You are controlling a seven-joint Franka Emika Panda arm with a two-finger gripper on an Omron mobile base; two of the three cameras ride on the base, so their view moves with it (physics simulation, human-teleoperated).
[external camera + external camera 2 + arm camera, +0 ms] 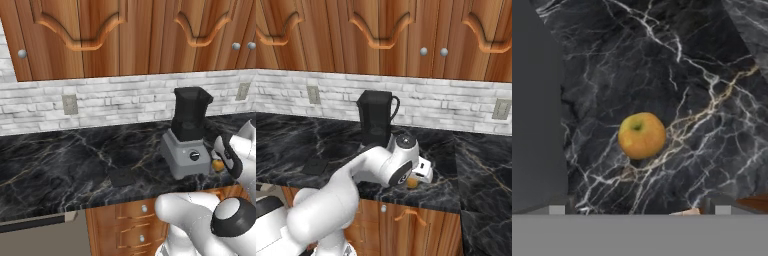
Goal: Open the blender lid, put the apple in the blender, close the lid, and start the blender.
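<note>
No legible text, labels, brand marks, numbers or signs on any surface.

- Blender (186, 140), just beside the gripper (639, 210): grey base plain; round black knob (194, 156) carries a pale mark too small to read as a character.
- Blender lid (121, 176), flat on the counter well to the far side of the blender from the gripper: blank black face.
- Apple (641, 135), directly ahead of the gripper: no sticker.
- Wall outlets (70, 104), beyond the gripper on the backsplash: unmarked plates.
</note>
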